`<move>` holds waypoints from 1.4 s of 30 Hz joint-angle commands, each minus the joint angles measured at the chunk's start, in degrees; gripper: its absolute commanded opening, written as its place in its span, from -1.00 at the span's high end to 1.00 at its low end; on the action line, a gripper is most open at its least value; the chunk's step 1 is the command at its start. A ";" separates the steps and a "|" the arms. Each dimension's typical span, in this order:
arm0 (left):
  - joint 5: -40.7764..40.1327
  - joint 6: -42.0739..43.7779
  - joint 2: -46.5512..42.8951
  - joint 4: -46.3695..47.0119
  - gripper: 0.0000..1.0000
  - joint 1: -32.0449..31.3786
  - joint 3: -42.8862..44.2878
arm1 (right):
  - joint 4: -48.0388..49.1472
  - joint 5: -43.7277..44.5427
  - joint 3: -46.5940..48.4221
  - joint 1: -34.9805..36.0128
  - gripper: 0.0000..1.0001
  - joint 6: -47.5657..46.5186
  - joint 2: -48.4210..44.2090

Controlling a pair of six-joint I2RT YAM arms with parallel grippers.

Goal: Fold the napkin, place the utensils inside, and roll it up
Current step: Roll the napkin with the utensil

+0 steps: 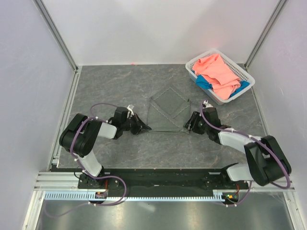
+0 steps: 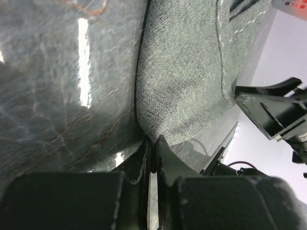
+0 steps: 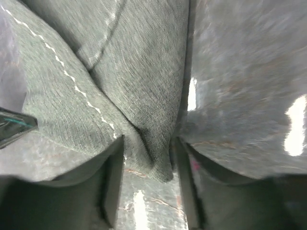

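Overhead, the dark grey napkin (image 1: 168,109) sits mid-table (image 1: 120,91), nearly the same colour as the top, its near edge drawn in a straight line between the left gripper (image 1: 144,128) and the right gripper (image 1: 188,127). Left wrist view: jaws pressed together on a corner, coarse weave fanning away above them. Right wrist view: jaws stand wider, opening around a bunched fold that still sits between them, and a pale stitched hem (image 3: 72,86) crosses the cloth.

The napkin (image 2: 187,72) is matt grey cloth with a coarse weave and a pale stitched hem, the table (image 2: 57,96) is smooth and glossy like dark stone, and the far-right basket (image 1: 237,67) looks white plastic.
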 commanded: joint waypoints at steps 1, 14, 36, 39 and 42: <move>2.85 1.23 0.47 -4.60 0.96 0.11 4.21 | -4.36 8.46 4.37 3.10 -0.34 -11.12 -6.62; 12.25 2.55 -0.50 -17.87 0.96 3.98 9.49 | 6.53 36.05 10.44 35.69 -0.57 -34.25 0.83; 16.65 5.98 -0.32 -23.06 0.96 8.20 10.02 | 14.80 47.39 19.23 48.02 -0.62 -49.55 22.55; 17.35 6.15 -0.23 -23.24 0.96 8.64 9.93 | 14.45 49.16 19.67 48.02 -0.62 -50.87 24.57; 17.53 6.68 -0.50 -23.85 0.96 9.08 10.02 | 14.45 48.90 19.58 48.02 -0.62 -51.22 25.53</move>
